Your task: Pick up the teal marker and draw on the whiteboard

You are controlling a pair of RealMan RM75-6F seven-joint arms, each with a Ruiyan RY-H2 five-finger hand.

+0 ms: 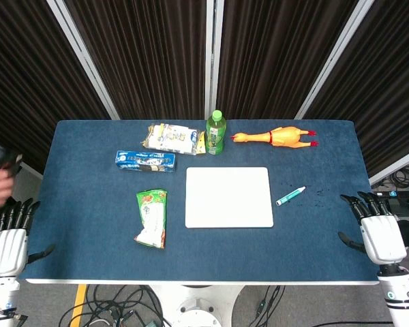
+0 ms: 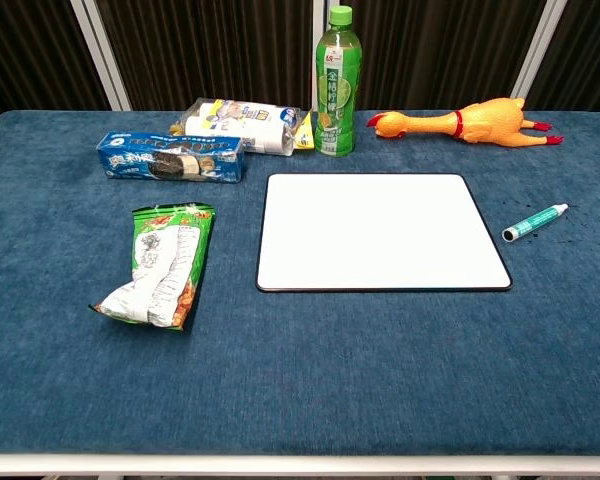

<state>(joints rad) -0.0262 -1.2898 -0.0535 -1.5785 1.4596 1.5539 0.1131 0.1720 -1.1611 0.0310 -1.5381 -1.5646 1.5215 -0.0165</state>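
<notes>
Lying on the blue table [image 1: 88,231], the teal marker [image 1: 290,196] rests just to the right of the whiteboard [image 1: 229,197], tilted, not touching it. The right hand [image 1: 379,231] is at the right table edge, nearer to the robot than the marker and well apart from it; its fingers are spread and it holds nothing. The left hand [image 1: 8,240] is beside the left table edge, far from the marker, also with fingers apart and holding nothing. Behind the whiteboard stand a green bottle [image 2: 334,83] and a rubber chicken [image 2: 464,124].
</notes>
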